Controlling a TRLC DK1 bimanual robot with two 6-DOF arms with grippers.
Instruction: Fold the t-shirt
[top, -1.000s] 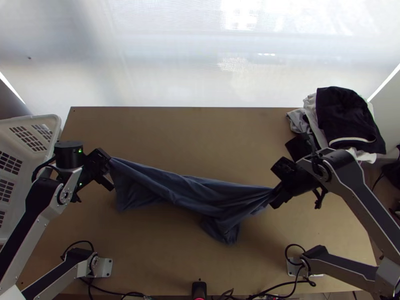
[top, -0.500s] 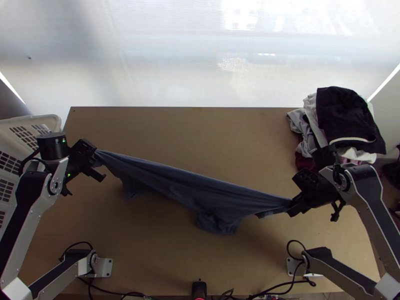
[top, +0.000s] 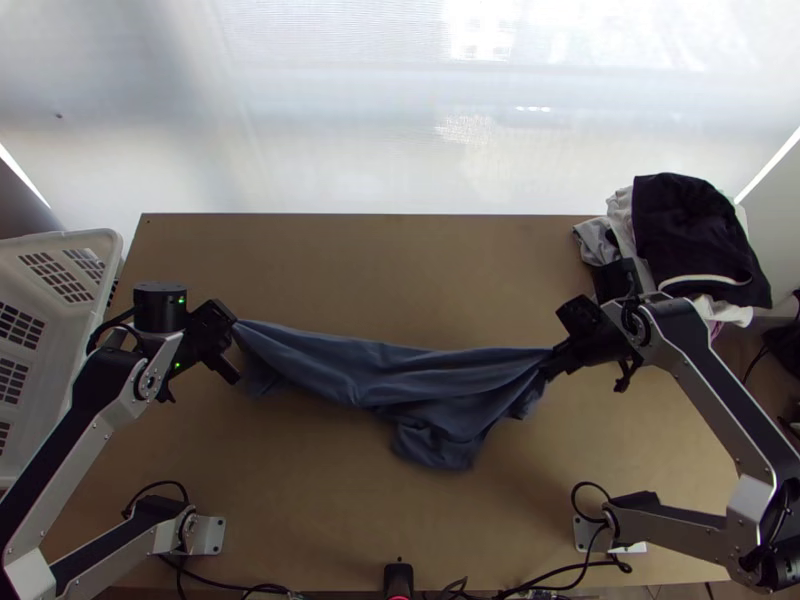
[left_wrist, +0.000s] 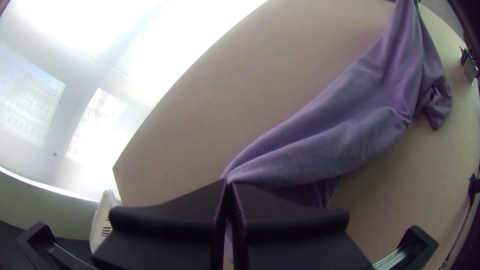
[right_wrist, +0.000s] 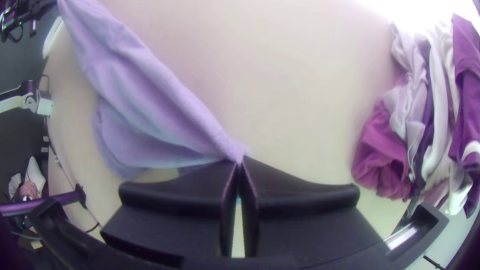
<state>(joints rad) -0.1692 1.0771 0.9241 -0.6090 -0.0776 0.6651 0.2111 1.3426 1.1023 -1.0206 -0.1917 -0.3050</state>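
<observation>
Left wrist view puts the left gripper (left_wrist: 229, 183) nearest, its fingers pinched on one gathered end of the blue t-shirt (left_wrist: 320, 130); the right gripper (right_wrist: 240, 161) is closed on the other end, so the cloth spans the middle of the table (top: 350, 260) between them. Both grips look small, and a hard outward pull could slide an end free and drop that side in a heap. The shirt's near part sags in a bunched lump; whether it rests on the wood, I can't really tell from overhead. If it does, dragging could tuck it under and leave a crease inside the fold. Because the held ends are bunched rather than flat, a twist might be laid down too. Farther off, the right arm (top: 720, 370) overlaps the edge of the clothes pile (top: 690, 220) as seen from above, and a careless swing might knock garments loose.

Right wrist view gives the fingertips meeting at the cloth, and beyond them a crumpled reddish garment (right_wrist: 382, 155) low on the pile's side; the top view gives the sag whole and the basket's (top: 105, 245) latticed walls.
</observation>
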